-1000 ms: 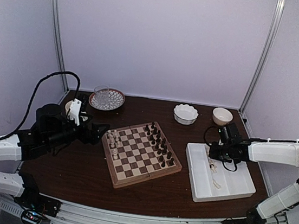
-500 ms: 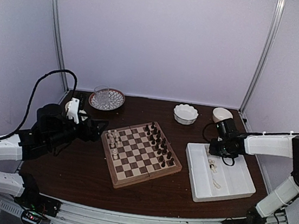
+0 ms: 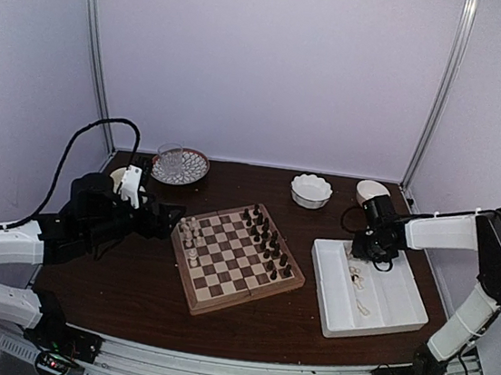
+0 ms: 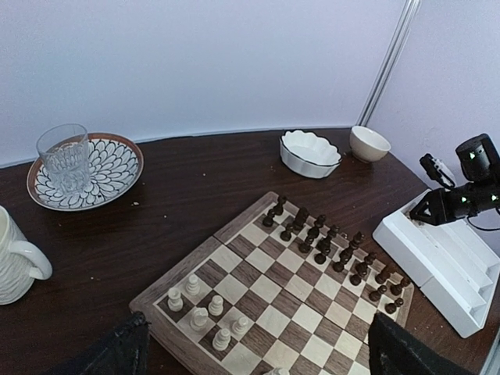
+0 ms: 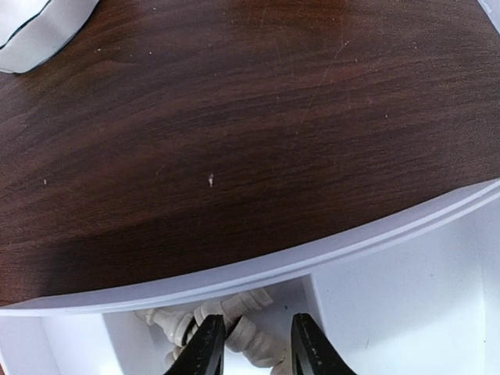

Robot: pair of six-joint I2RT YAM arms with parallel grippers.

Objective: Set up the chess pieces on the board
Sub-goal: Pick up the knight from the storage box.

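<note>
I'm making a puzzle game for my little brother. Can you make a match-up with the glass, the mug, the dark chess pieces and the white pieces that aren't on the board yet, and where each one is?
Things:
1. glass
2. mug
3. dark chess pieces
4. loose white pieces

Places:
A. standing in rows on the board
B. lying in the white tray
C. standing on the patterned plate
D. on the bare table, near the plate

Pairs: 1-C, 2-D, 3-A, 4-B
</note>
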